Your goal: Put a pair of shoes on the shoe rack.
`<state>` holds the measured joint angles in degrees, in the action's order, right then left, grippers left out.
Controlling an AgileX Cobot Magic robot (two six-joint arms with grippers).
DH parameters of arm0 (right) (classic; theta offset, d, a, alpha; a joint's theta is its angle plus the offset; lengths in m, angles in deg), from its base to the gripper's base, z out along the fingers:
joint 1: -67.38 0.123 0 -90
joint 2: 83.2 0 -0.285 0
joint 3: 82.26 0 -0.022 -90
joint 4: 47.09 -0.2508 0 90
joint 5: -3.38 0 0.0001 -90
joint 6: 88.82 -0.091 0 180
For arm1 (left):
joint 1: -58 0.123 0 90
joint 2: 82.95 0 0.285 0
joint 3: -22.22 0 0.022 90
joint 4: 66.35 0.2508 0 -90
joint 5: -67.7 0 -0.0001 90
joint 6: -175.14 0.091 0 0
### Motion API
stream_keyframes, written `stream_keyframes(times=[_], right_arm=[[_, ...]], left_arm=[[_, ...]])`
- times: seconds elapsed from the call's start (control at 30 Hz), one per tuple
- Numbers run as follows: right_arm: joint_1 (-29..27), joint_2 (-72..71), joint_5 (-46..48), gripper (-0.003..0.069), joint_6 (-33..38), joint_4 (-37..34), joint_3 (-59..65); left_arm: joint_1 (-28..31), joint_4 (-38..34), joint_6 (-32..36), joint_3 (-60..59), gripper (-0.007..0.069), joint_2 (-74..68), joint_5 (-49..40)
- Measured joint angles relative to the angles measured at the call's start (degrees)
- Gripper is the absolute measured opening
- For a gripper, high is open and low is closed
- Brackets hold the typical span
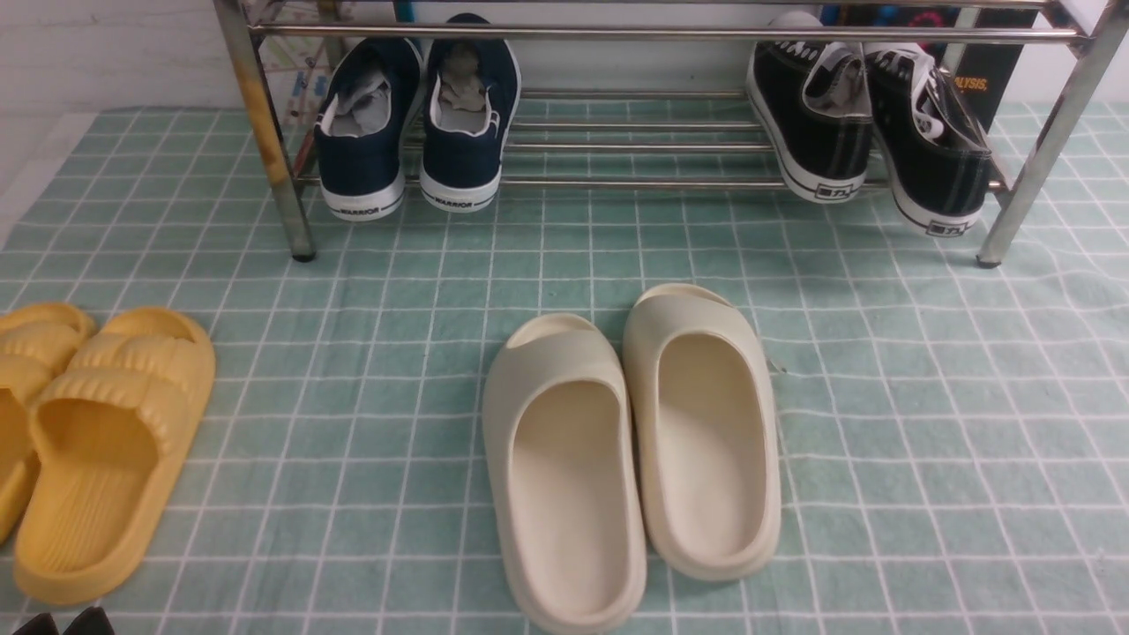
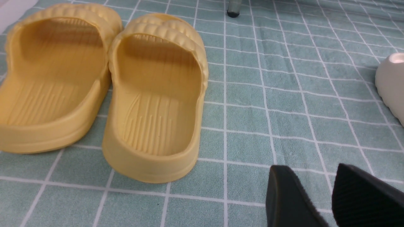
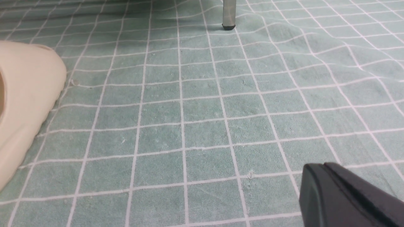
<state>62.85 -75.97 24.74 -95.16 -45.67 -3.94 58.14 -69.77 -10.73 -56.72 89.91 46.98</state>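
Left hand (image 2: 328,201) fingers slightly apart, empty; right hand (image 3: 347,198) pressed together; black sneakers (image 1: 869,132) far off on shoe rack (image 1: 635,35).

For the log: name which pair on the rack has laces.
The black canvas sneakers at the shoe rack's right end; the navy slip-ons have none.

Green checked cloth (image 1: 882,423) with white grid lines, wrinkled toward the right edge. Directly on it: cream slides (image 1: 631,450) side by side near the middle, toward the front edge; yellow ribbed slides (image 1: 97,441) touching each other at the left edge; chrome shoe rack (image 1: 273,159) with its legs planted along the far edge.
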Motion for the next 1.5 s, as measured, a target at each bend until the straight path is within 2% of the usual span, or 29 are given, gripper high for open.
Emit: stream_keyframes(times=[1.5], right_arm=[[0.0,0.0,0.5,0.0021,0.5,0.0,-0.2]], left_arm=[[0.0,0.0,0.0,0.0,0.0237,0.0,0.0]])
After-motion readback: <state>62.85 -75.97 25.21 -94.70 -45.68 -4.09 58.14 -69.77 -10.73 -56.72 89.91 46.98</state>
